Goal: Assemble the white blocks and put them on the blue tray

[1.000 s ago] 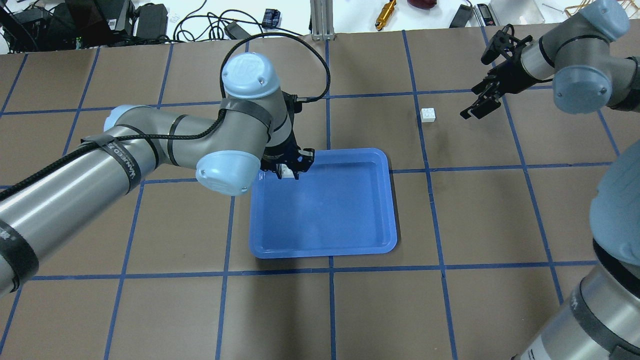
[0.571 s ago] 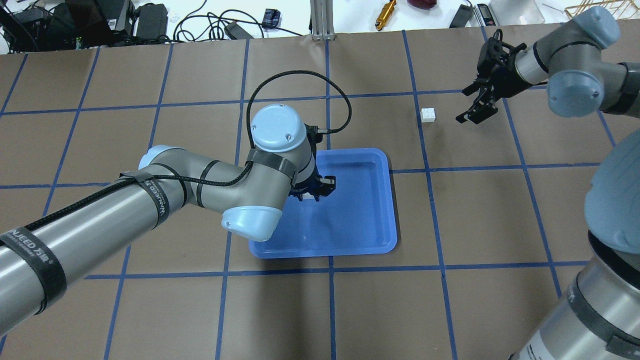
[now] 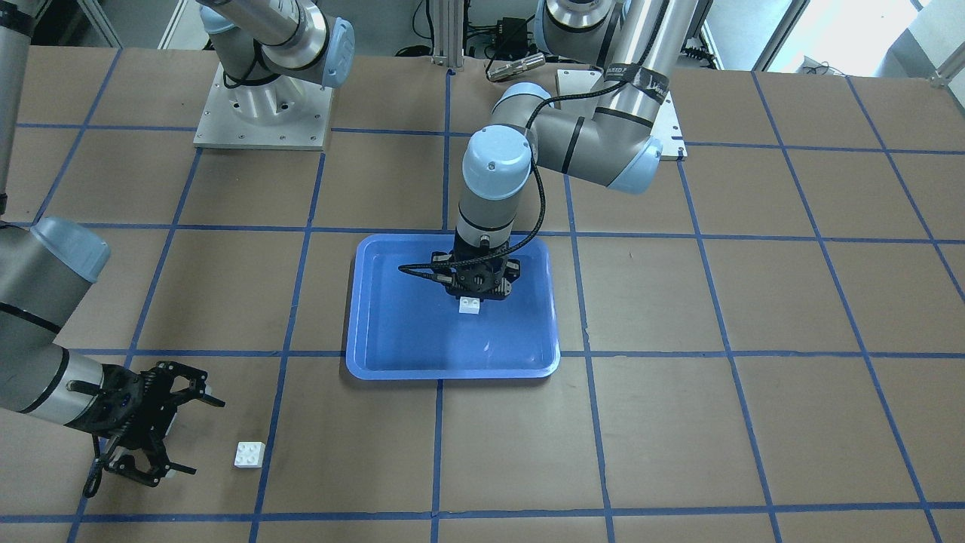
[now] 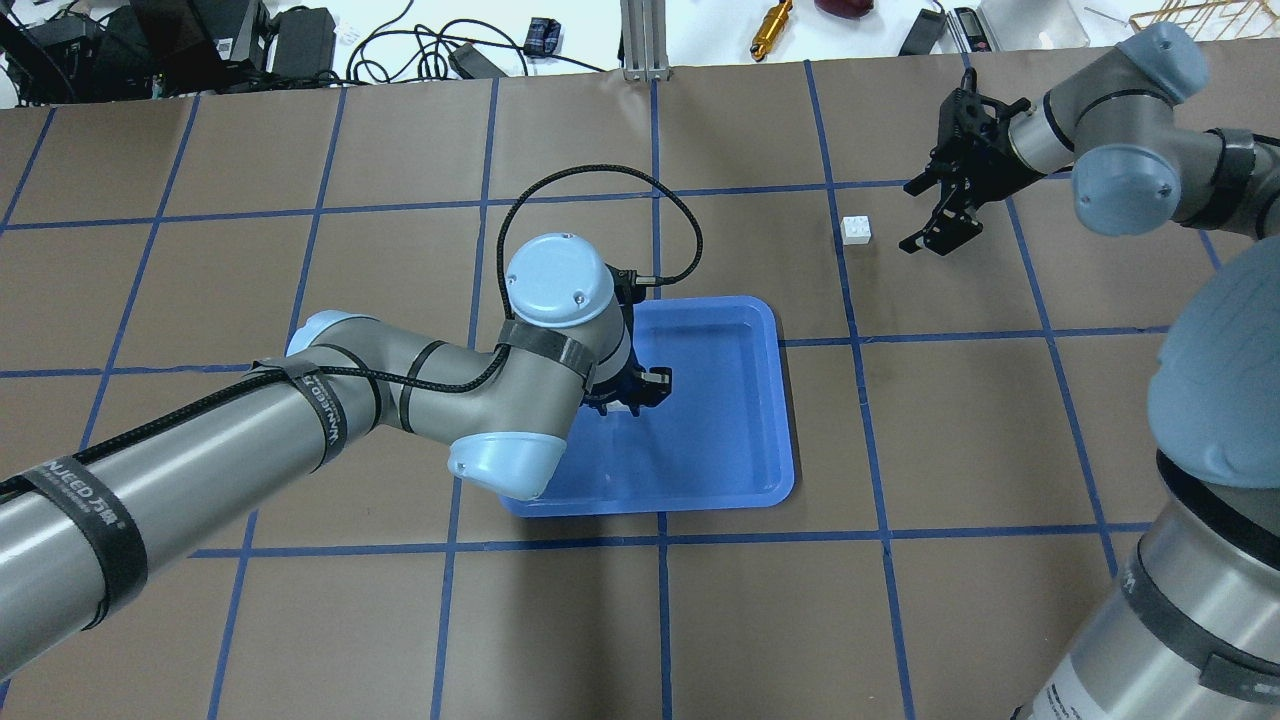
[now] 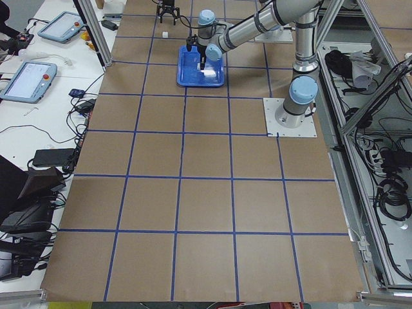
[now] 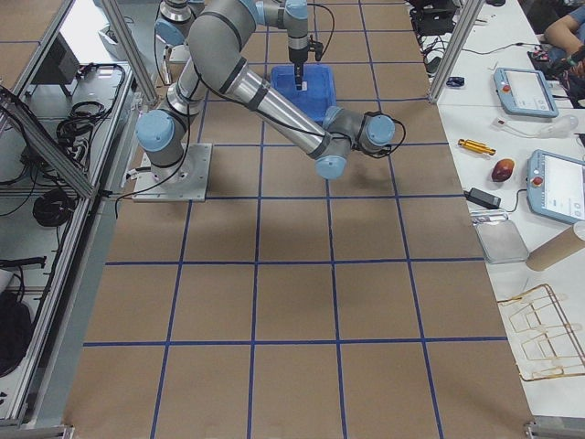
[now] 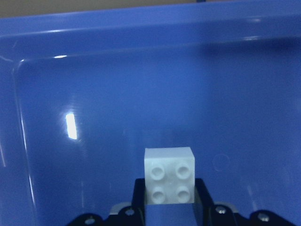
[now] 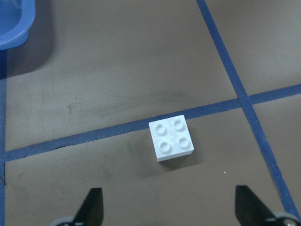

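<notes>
My left gripper (image 3: 473, 296) is shut on a white block (image 3: 470, 305) and holds it low over the middle of the blue tray (image 3: 407, 324). The left wrist view shows this block (image 7: 169, 181) studs up between the jaws, over the tray floor (image 7: 141, 94). In the overhead view the left gripper (image 4: 632, 388) hides the block. The second white block (image 4: 855, 229) lies on the brown table, far right of the tray (image 4: 720, 420). My right gripper (image 4: 935, 215) is open and empty just right of it. The right wrist view shows that block (image 8: 171, 137) ahead of the spread fingers (image 8: 91, 207).
Blue tape lines (image 4: 850, 300) grid the brown table. Cables, tools and a metal post (image 4: 640, 40) lie beyond the far edge. The tray's corner (image 8: 14, 19) shows at the upper left of the right wrist view.
My left arm has carried its white block from the tray's far left corner to the tray's middle. My right gripper has shifted slightly left, toward the loose block, still open.
</notes>
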Motion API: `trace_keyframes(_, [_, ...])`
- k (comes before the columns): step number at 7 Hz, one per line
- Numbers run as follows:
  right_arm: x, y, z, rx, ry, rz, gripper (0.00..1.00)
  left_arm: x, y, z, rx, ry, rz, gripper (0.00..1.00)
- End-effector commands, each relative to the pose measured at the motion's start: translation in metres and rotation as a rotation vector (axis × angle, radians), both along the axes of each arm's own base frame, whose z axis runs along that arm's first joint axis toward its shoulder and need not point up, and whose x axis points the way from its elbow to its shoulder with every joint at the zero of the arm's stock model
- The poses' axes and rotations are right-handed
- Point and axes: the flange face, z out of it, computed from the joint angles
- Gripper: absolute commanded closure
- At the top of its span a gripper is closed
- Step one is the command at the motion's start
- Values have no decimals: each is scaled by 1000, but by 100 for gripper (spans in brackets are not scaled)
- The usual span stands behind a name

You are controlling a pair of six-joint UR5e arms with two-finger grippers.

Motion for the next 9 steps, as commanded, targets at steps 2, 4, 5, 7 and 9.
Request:
trace_keyframes(2, [2,-5,-7,-50,13,58,3,2,-2,-4,10,-6,12,79])
trace_keyframes(4, [8,-13,-11,-53,16,69,3,2,-2,-15,32,-13,14,57])
trace_keyframes(5, [23,-19,-8,-53,16,79,4,2,-2,-16,36,-18,11,28])
trace_keyframes(7, [24,-20,-16,-34,9,73,8,1,-3,-15,38,-15,14,4])
trace_keyframes(9, [24,-23,-27,-28,6,85,8,7,-8,6,20,8,28,0])
